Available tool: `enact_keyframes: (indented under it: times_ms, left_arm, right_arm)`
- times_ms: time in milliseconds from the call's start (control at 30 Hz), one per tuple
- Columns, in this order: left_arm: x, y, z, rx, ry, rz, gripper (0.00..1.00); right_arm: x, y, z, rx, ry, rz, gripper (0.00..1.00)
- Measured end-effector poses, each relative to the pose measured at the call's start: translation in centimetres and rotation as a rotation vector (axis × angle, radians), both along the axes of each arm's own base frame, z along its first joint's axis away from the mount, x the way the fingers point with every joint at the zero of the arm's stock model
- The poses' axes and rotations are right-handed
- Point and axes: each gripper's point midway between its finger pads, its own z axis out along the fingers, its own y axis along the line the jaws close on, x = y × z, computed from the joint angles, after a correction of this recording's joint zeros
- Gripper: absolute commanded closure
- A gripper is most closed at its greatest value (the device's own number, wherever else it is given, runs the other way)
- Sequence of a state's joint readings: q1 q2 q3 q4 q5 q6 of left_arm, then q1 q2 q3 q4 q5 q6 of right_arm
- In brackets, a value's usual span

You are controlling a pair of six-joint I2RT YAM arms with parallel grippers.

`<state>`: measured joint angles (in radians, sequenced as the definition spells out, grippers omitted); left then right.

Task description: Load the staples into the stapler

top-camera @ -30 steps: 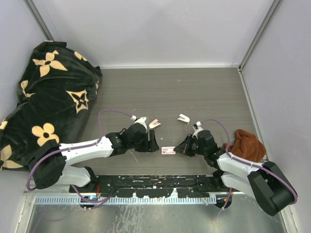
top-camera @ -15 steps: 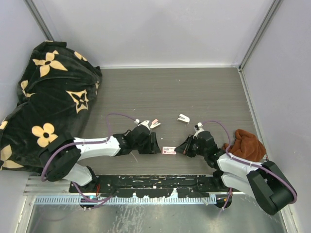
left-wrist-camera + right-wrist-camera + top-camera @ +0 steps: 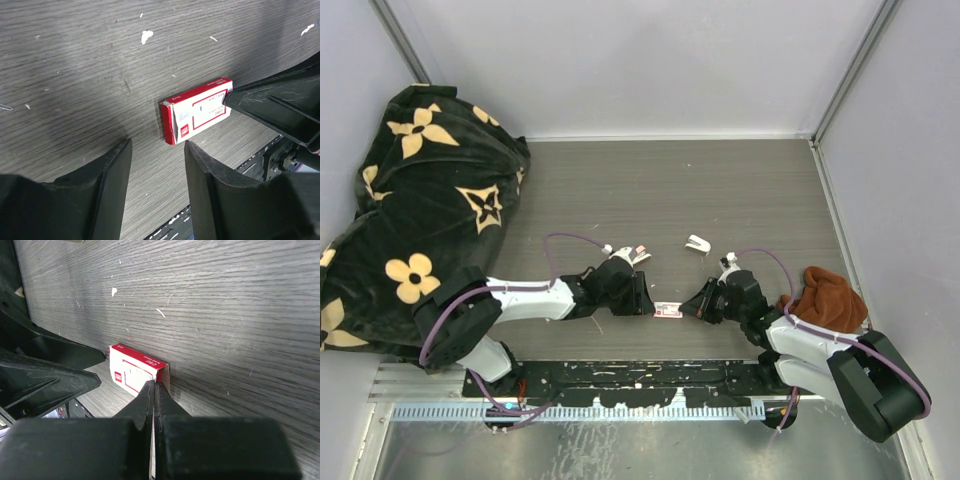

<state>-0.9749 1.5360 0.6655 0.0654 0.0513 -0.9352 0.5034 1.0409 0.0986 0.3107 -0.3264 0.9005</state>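
Close to the near edge of the grey wood-grain table (image 3: pixel 740 190), the staples lie shut inside their small flat red-and-white cardboard box (image 3: pixel 197 115), which rests flat on the boards between the two arms. The right gripper (image 3: pixel 154 386) has its black fingers pressed together into a single narrow point, and that point touches the box's near right end. Judging by the pose, it is meant to hold the box rather than nudge it, since the edge of that end is pinched between the fingertips. Facing it, the left gripper (image 3: pixel 157 144) is low over the table with its jaws apart and nothing between them; the box's open-looking left end lies just ahead of the gap. This looks like a set-up for the left arm to take the box, or to draw out the inner tray, while the right steadies it, though whether the sleeve has started to slide cannot be told. To the right, beside the right arm, a crumpled rust-brown cloth (image 3: pixel 825 295) lies out of the way. Farther back, one small white stapler (image 3: pixel 638 254) sits just beyond the left gripper and a second small white stapler (image 3: pixel 698 243) is near it to the right, both untouched and apart from the box, so loading has not begun. At the far left a large black plush blanket with tan flower shapes (image 3: pixel 420 200) is heaped against the wall.
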Motion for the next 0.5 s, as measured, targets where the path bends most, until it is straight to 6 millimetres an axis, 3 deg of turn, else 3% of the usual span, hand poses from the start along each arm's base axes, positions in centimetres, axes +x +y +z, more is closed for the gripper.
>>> enact_keyframes:
  times_ms: [500]
  left_arm:
    - [0.60,-0.80,-0.30,0.006,-0.004,-0.004,0.61]
  right_arm:
    - [-0.01,0.00,-0.01,0.001,-0.001,0.000,0.99]
